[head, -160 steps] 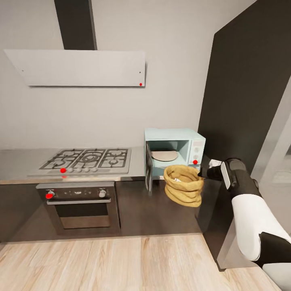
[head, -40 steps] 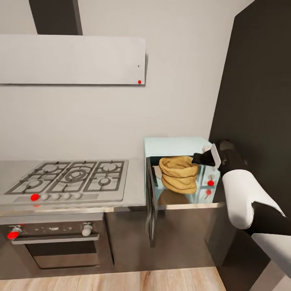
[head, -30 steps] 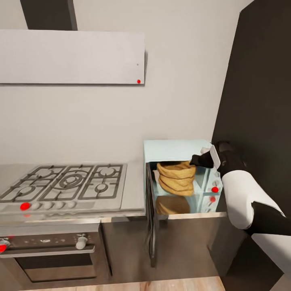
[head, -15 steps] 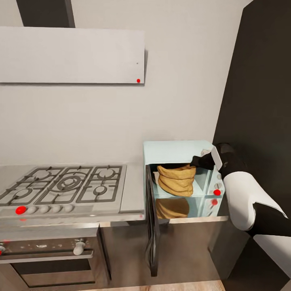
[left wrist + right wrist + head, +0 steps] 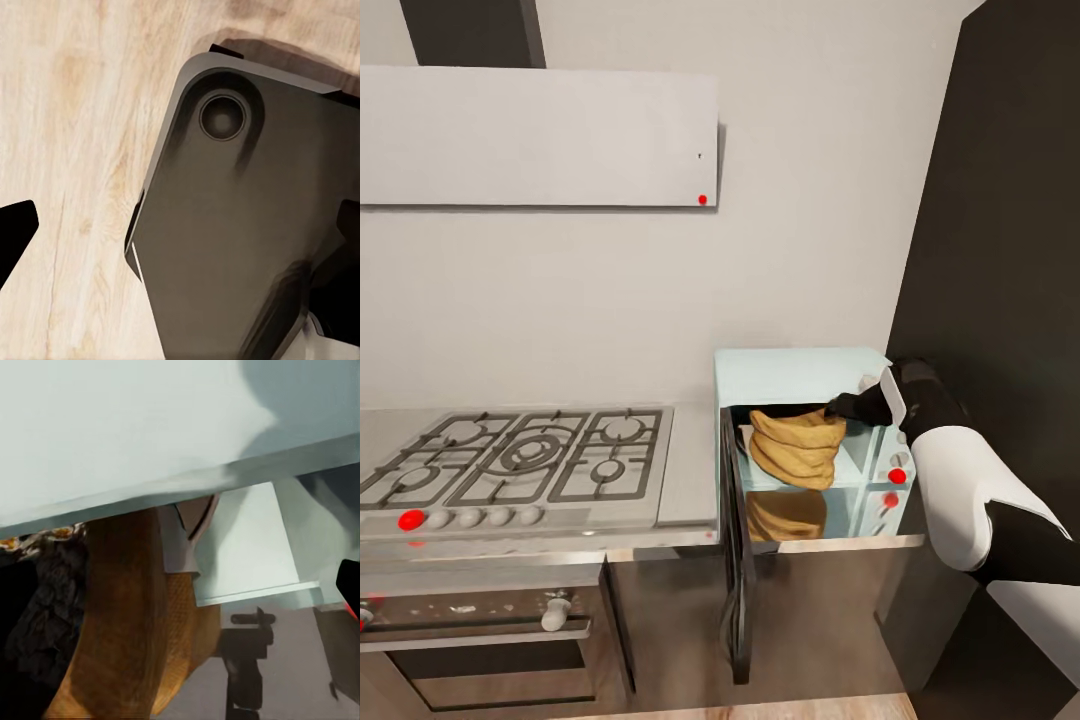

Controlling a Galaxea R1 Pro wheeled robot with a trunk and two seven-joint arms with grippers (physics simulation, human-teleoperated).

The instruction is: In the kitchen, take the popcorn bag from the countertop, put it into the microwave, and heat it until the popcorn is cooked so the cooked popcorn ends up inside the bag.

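R gripper [image 5: 840, 406] fingers hidden behind popcorn bag [image 5: 795, 450] rim; grip unclear

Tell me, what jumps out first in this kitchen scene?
A crumpled tan popcorn bag sits in the mouth of the open pale-blue microwave on the countertop, with the robot's right tool at its rim. To the left lies a steel gas hob under a flat white hood.

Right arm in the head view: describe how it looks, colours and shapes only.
The right arm has a smooth, rounded white shell over its forearm, with black segments at the elbow end and a bulbous black wrist. A flat pale-grey plate sits across the wrist. The right gripper beyond it is black and narrow. No cables or markings are visible.
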